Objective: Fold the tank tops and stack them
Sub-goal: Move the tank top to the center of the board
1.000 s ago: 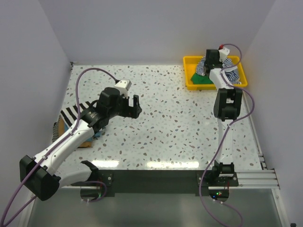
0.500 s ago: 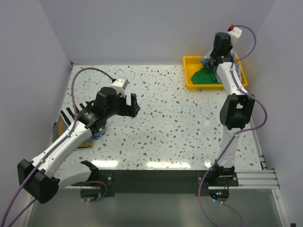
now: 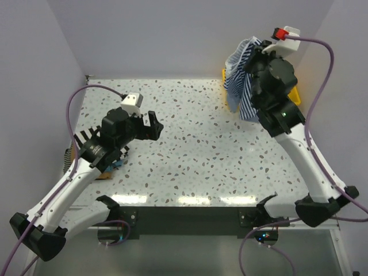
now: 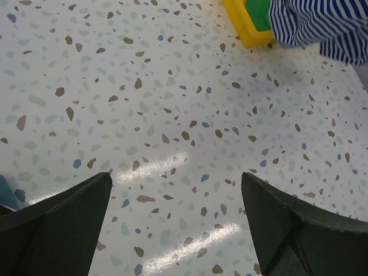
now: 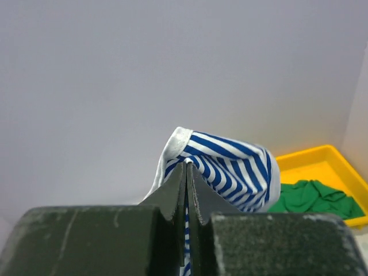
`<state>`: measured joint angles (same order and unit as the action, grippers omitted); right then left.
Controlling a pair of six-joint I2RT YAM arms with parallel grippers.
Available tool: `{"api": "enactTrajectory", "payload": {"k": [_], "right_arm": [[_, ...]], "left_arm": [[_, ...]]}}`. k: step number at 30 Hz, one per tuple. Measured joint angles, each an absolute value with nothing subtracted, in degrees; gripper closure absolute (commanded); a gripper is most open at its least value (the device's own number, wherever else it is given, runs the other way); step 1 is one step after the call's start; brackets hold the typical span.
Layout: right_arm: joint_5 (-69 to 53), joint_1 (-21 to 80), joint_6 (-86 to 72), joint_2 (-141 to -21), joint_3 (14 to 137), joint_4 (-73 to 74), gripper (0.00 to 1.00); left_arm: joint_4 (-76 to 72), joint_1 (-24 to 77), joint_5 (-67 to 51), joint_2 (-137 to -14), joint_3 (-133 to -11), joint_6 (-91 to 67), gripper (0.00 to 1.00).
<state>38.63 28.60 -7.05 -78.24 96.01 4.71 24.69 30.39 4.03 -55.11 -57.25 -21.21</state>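
Right claw (image 5: 187, 165), pinched shut on the navy-white striped tank top (image 5: 230, 167) dangling above the yellow tray (image 5: 310, 160), should carry it over the counter (image 3: 201, 155), where the wide-open left claw (image 4: 175, 195) can catch its hem

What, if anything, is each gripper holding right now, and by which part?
The right gripper holds the striped tank top, its fingers shut on a white-trimmed edge. The left gripper is open and holds nothing.

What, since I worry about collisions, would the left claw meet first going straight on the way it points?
Likely the white speckled tabletop: the open left claw tilts down toward it, nothing in between. The yellow plastic tray sits off that line; depth is unclear.
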Motion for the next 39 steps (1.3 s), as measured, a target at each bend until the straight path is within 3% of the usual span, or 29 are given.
{"api": "enactTrajectory", "payload": {"k": [7, 10, 11, 12, 13, 16, 19, 22, 26, 33, 36, 39], "right_arm": [[41.06, 33.54, -7.57, -70.81, 96.33, 8.58, 1.00], [41.43, 32.95, -7.79, -76.64, 101.43, 11.79, 0.80], [40.91, 32.29, -8.14, -79.50, 103.15, 13.02, 0.56], [39.29, 31.14, -8.82, -82.63, 104.68, 14.46, 0.47], [37.65, 30.30, -9.52, -85.43, 106.08, 16.03, 0.30], [30.35, 25.74, -11.92, -99.00, 111.94, 22.11, 0.20], [27.05, 22.65, -13.96, -110.50, 114.69, 27.81, 0.16], [25.96, 21.52, -15.81, -113.27, 108.60, 31.88, 0.16], [25.74, 22.41, -19.55, -102.21, 90.78, 34.44, 0.18], [25.93, 25.39, -29.17, -63.24, 58.50, 34.74, 0.20], [26.28, 25.28, -33.12, -59.77, 51.37, 34.79, 0.20], [25.98, 24.49, -35.68, -64.62, 46.30, 33.78, 0.23]], "left_arm": [[24.60, 30.37, 4.49, -55.05, -57.25, -22.39, 0.00], [24.38, 30.37, 4.49, -56.86, -57.19, -23.44, 0.00], [24.16, 30.37, 4.45, -57.58, -56.95, -23.66, 0.00], [23.88, 30.37, 4.40, -58.22, -56.42, -24.27, 0.00], [23.75, 30.37, 4.32, -58.78, -55.79, -24.67, 0.00], [23.46, 30.26, 3.38, -59.99, -53.52, -26.22, 0.00], [22.94, 30.00, 1.67, -61.25, -50.98, -28.03, 0.01], [20.14, 29.98, -2.48, -61.39, -47.11, -29.34, 0.09], [18.11, 33.74, -6.66, -61.84, -42.39, -29.63, 0.10], [16.86, 50.00, -5.80, -64.38, -41.50, -30.37, 0.06], [16.67, 51.42, -3.60, -71.07, -45.32, -30.37, 0.02], [17.02, 51.24, 1.76, -82.94, -55.40, -30.46, 0.02]]}}
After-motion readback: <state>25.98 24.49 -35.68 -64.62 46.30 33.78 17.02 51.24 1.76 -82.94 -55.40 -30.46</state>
